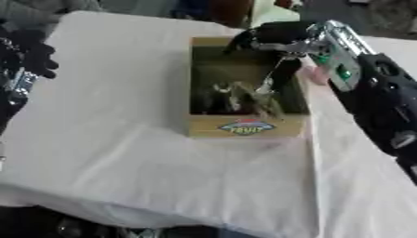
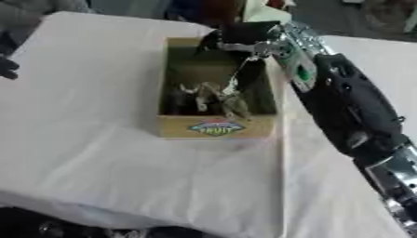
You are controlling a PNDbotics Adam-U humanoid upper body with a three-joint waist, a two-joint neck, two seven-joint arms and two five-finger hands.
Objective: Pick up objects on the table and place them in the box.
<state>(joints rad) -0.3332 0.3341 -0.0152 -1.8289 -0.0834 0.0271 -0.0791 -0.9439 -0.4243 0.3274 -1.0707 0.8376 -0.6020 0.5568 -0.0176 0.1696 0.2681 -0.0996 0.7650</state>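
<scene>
Over the box [image 1: 247,126] at twelve o'clock, our right hand [image 1: 269,38] has fingers spread; whether they clamp anything, we cannot tell. Left hand [image 1: 32,58] idles at nine o'clock, grip unclear. Withdrawing could snag the box wall.

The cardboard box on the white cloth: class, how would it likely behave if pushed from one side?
The cardboard box looks light for its size, with thin walls, so it would probably slide rather than tip: it sits low and wide. The white cloth under it might bunch or drag along. The items inside add a little weight, likely steadying it.
</scene>
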